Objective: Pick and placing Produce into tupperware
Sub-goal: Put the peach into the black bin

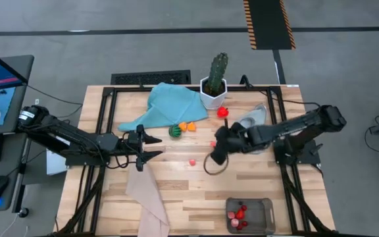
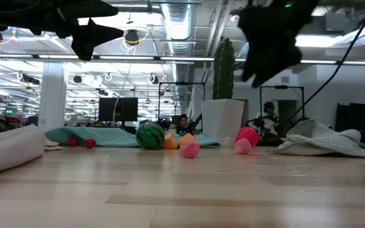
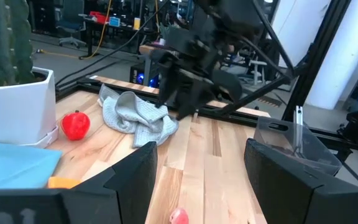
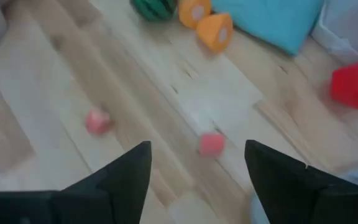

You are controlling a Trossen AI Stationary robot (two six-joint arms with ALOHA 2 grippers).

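Observation:
Loose produce lies mid-table: a green striped ball [image 1: 174, 131], two orange pieces [image 1: 187, 126], a red piece [image 1: 223, 112] and two pink pieces [image 1: 193, 162] [image 1: 213, 143]. The clear tupperware [image 1: 264, 217] stands at the near right edge with a few red and pink pieces inside. My right gripper [image 1: 217, 153] hangs open above the table, slanting down; the pink pieces [image 4: 211, 143] [image 4: 97, 120] lie below and ahead of its fingers. My left gripper [image 1: 151, 148] waits open and level at mid-left, above the table.
A cactus in a white pot [image 1: 214, 82] stands at the far edge, with a teal cloth [image 1: 170, 105] to its left. A grey cloth [image 1: 252, 118] lies under my right arm. A beige cloth [image 1: 147, 197] lies at the near left.

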